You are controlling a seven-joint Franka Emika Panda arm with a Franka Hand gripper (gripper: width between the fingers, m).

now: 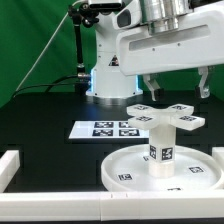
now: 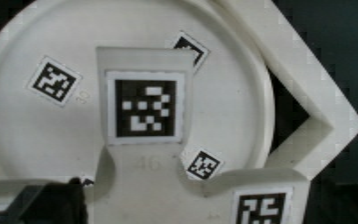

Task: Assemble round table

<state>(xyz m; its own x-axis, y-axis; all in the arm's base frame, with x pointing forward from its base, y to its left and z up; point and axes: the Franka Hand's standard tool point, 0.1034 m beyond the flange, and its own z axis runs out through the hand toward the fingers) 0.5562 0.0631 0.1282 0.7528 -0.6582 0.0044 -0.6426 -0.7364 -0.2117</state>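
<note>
**Ana:** What can't we see here?

**Ben:** The big white round plastic disc point(image 1: 135, 165) is partly hidden by the white frame below the jaws. The white cross-shaped piece hides the top of the short thick white leg point(image 1: 160, 140).

**Ana:** And up close?

**Ben:** The wrist view is blurry. The gripper point(image 2: 43, 200) shows only dark, fuzzy bits at the edge. The outside view shows the jaws open.
</note>
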